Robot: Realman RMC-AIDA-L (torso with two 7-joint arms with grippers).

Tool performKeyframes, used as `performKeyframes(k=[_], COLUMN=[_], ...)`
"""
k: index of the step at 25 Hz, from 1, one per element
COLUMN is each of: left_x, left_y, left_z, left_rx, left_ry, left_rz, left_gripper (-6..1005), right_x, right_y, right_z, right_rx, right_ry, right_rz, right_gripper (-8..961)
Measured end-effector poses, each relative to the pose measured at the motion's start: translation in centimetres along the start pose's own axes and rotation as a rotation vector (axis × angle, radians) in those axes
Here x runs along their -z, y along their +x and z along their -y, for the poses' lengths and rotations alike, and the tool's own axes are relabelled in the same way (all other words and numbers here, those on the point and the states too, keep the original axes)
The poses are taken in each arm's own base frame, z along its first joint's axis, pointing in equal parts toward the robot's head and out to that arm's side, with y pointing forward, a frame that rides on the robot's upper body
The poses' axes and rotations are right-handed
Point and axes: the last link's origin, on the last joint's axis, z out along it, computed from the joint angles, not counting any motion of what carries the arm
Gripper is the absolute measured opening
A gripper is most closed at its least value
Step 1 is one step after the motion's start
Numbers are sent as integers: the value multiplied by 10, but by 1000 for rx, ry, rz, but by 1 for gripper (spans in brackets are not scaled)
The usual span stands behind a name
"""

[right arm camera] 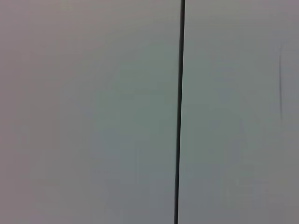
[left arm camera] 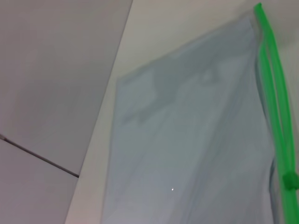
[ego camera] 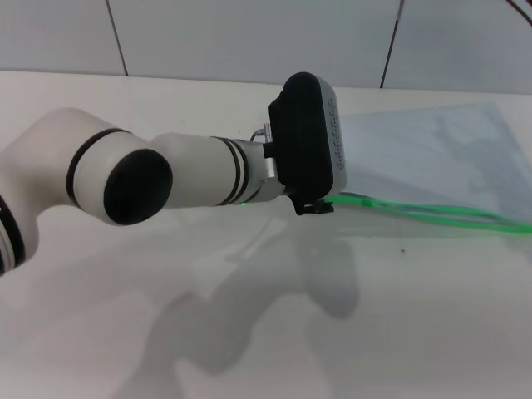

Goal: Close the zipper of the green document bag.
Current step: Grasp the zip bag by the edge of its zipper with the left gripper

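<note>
The green document bag (ego camera: 432, 154) lies flat on the white table at the right, a translucent pale blue-grey pouch. The zipper (ego camera: 432, 214) runs along the bag's near edge as bright green strips that part slightly toward the right. My left gripper (ego camera: 314, 206) reaches across from the left and sits at the zipper's left end, its dark body covering the bag's left corner. The left wrist view shows the bag (left arm camera: 187, 140) with the zipper (left arm camera: 275, 102) along one edge and a small darker green slider (left arm camera: 290, 180) on it. The right gripper is out of view.
The white table (ego camera: 249, 332) stretches in front of the bag and carries the arm's shadow. A tiled wall (ego camera: 249, 33) rises behind the table. The right wrist view shows only a plain wall with a dark seam (right arm camera: 179, 112).
</note>
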Motion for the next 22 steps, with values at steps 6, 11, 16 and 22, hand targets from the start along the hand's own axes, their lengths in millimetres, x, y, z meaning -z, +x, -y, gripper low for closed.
performKeyframes(k=[6, 11, 16, 22], left_x=[0, 0, 0, 0], left_y=[0, 0, 0, -1], left_z=[0, 0, 0, 0], left_rx=[-1, -1, -4, -5], left_ry=[6, 5, 7, 7], left_rz=[-2, -2, -2, 0], left_gripper=[727, 727, 727, 727], right_x=[0, 0, 0, 0], right_y=[0, 1, 1, 1], right_z=[0, 0, 0, 0], right_rx=[0, -1, 0, 1], right_ry=[1, 1, 1, 0], right_rz=[-1, -1, -2, -2], right_gripper=[894, 894, 894, 894])
